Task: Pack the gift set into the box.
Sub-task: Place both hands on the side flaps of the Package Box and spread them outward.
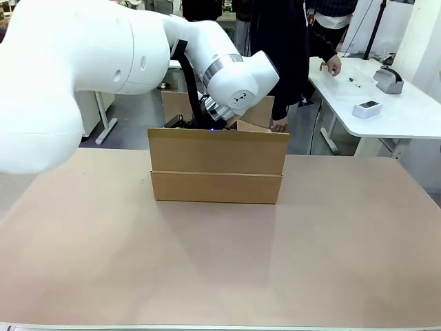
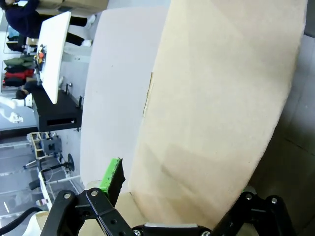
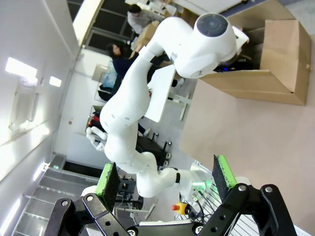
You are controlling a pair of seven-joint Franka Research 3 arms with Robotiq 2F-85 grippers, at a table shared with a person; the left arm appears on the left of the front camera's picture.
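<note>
A wide brown table (image 1: 331, 241) carries one large, shallow brown corrugated cardboard box (image 1: 217, 169) at its middle, toward the far side. The box's near flap stands upright and hides the inside. One white left arm (image 1: 138, 48) bends over the box from the left. Its left gripper (image 2: 170, 172) has its fingers spread apart, with a cardboard panel standing between them, unpinched. One right gripper (image 3: 166, 179) hangs spread and empty, well apart from the box. Risk: a sideways or downward push of the left fingers would likely crease the flap or shove the light box across the table.
</note>
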